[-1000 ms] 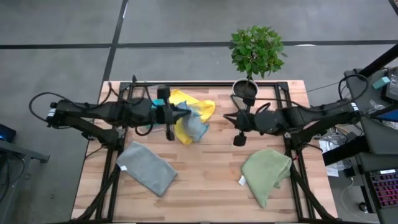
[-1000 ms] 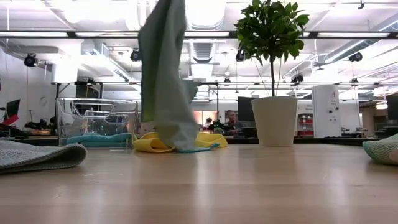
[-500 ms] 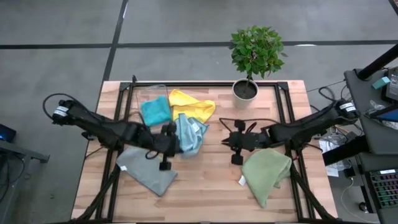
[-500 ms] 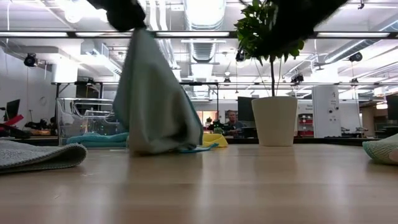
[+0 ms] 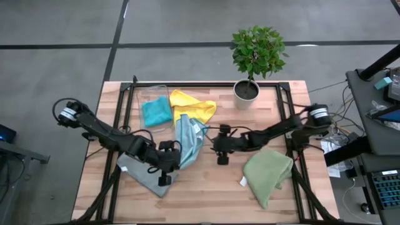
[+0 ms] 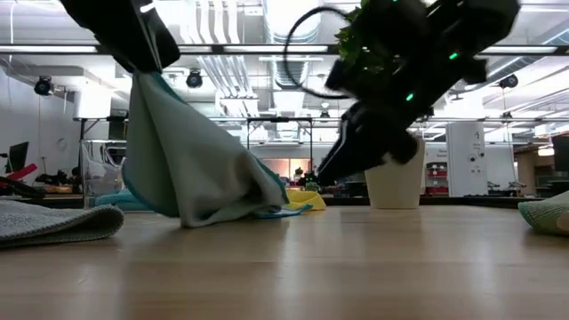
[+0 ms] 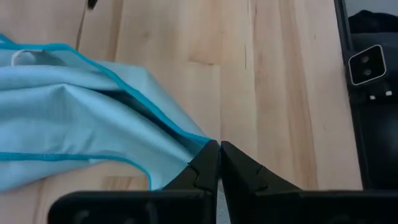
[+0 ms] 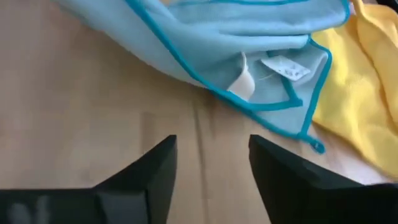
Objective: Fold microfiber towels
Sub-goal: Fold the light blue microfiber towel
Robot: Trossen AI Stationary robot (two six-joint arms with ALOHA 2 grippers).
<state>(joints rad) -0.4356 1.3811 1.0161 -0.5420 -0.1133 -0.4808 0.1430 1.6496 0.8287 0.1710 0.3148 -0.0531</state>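
From above, the left gripper [image 5: 170, 164] sits near the table's [image 5: 206, 187] front left, pinching a corner of the light blue towel [image 5: 189, 139], which trails back toward the yellow towel [image 5: 190, 106]. The right gripper [image 5: 219, 148] lies just right of that cloth, at mid-table. The grey towel [image 5: 142, 172] is partly under the left arm; the olive green towel [image 5: 269, 175] lies at the front right. The teal towel [image 5: 156, 112] rests inside the clear bin [image 5: 150, 97], and a potted plant [image 5: 253, 59] stands at the back edge.

At table height, the light blue towel [image 6: 191, 173] hangs as a tent from the left gripper, whose fingertips are in view near the top. The right gripper [image 6: 351, 156] hides only the top of the plant pot [image 6: 396, 182]. The grey towel [image 6: 53, 222] and the olive green one [image 6: 547, 213] show only as edges.

In the left wrist view, the 2 fingers [image 7: 208, 168] are clenched on the light blue towel's [image 7: 81, 118] teal-piped edge.

In the right wrist view, the right gripper [image 8: 211, 155] stands released, holding nothing, just short of the light blue towel [image 8: 211, 37] and its white tag [image 8: 285, 67]; the yellow towel [image 8: 360, 93] lies beside it, cut off by the frame.
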